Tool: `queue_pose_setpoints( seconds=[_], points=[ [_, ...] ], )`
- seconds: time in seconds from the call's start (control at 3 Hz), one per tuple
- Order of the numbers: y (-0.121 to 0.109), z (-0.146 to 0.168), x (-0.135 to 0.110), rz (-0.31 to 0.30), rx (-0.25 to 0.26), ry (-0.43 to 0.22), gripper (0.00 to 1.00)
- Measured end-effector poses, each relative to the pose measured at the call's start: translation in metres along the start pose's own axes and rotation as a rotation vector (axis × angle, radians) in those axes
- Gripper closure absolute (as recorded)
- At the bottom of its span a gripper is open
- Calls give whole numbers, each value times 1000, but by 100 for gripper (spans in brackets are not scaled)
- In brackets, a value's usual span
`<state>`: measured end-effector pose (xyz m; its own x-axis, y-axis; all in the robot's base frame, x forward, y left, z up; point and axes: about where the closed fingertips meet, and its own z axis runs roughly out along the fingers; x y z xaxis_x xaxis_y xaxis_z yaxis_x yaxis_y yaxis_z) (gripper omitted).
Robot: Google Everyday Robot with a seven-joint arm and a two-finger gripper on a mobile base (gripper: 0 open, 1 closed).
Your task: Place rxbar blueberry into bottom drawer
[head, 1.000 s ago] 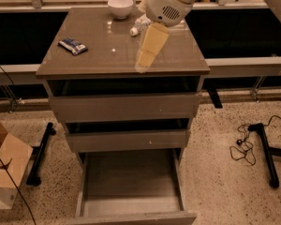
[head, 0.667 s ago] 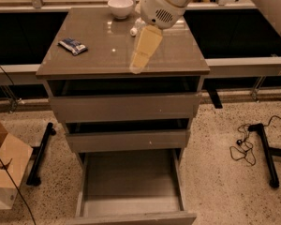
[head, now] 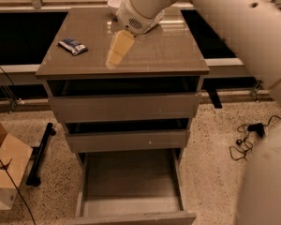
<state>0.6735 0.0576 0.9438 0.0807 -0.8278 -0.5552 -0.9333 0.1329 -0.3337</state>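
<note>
The rxbar blueberry (head: 72, 46), a small dark blue wrapper with white markings, lies flat on the left part of the cabinet top (head: 173, 55). My gripper (head: 118, 50) hangs over the middle of the top, its pale yellow fingers pointing down and to the left. It is about a hand's width to the right of the bar and touches nothing. The bottom drawer (head: 131, 182) is pulled far out at the foot of the cabinet, and its plain grey tray holds nothing.
A white bowl (head: 114, 3) stands at the back of the top, mostly hidden behind my arm. Two shallower drawers (head: 124, 108) above are slightly out. A cardboard box (head: 4, 168) sits on the floor at left, cables (head: 248, 137) at right.
My arm has swung left and forward over the cabinet top, bringing the gripper closer to the bar. The bar and the drawers have not moved.
</note>
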Motion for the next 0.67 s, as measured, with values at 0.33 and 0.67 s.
queue_pose_setpoints(
  seconds=[0.33,0.67],
  points=[
    [-17,40,-6,23,-29,-56,0],
    [-37,97,-7,84,-92,-134,0]
  ],
)
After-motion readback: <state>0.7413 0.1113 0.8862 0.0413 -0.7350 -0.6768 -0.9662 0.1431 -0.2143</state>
